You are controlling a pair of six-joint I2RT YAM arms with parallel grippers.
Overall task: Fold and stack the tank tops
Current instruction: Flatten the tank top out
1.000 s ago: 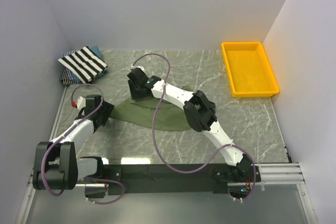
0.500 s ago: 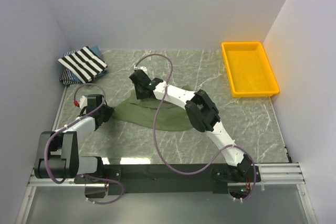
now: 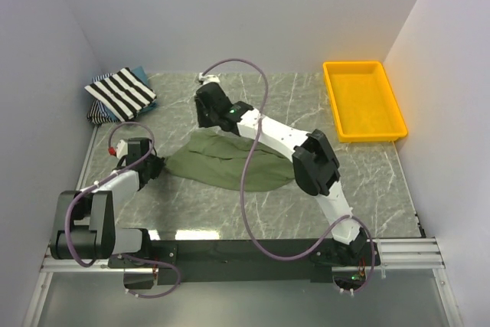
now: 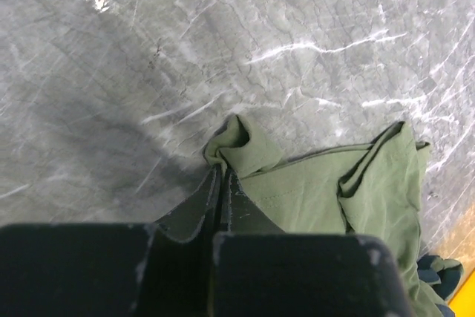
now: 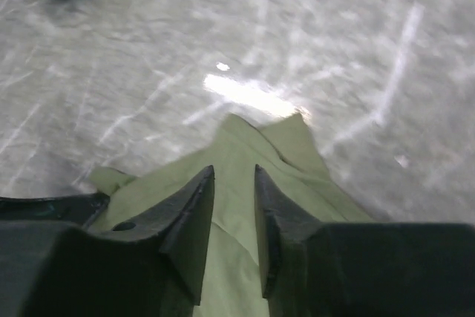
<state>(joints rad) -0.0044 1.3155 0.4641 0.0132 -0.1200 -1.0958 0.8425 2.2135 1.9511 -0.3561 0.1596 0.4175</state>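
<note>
Top external: olive-green tank top [image 3: 226, 162] pinched at one end

Lies rumpled mid-worktop [image 3: 367, 178]. Clamped at left corner by left jaws, right jaws open above far edge. Sits well apart from striped tank top [image 3: 122, 91], far-left corner.

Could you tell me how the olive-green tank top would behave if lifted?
Likely floppy: the olive-green tank top lies wrinkled, bunching where the left gripper pinches it. It would probably hang down from that gripper.
</note>
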